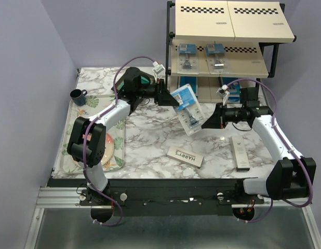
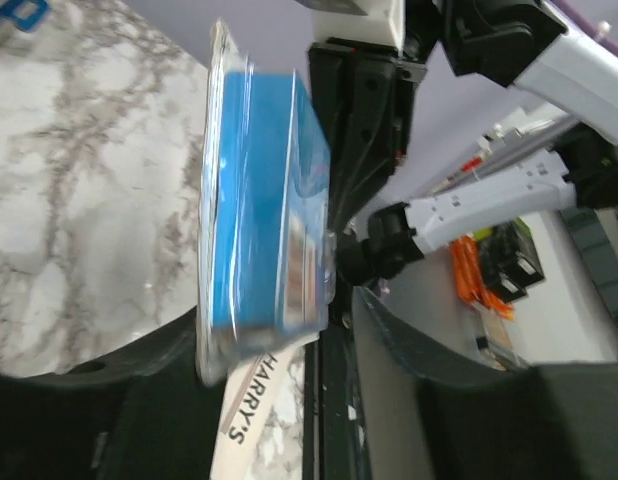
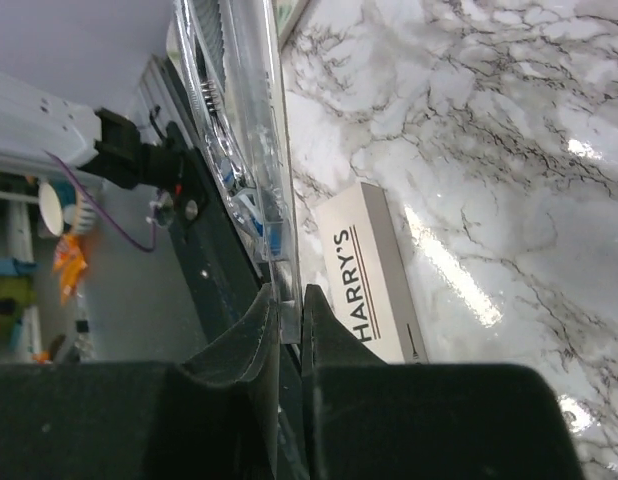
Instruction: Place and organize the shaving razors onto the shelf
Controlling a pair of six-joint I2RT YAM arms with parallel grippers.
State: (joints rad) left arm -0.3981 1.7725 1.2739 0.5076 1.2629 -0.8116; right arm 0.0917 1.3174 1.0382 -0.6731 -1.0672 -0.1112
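Blister pack (image 1: 187, 109), clear plastic over blue card, edges pinched in left jaws and right jaws

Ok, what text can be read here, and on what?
"HARRY'S": on the white box lying on the table.
The other long box: print too small to read.
The packs on the shelf and the held pack: print too small or blurred.

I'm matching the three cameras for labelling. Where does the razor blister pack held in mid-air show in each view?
Top external: blister pack mid-frame, tilted.
Left wrist: blister pack at centre, blue card edge-on.
Right wrist: blister pack upper left, clear edge-on.
Shared landmark: the white HARRY'S box.
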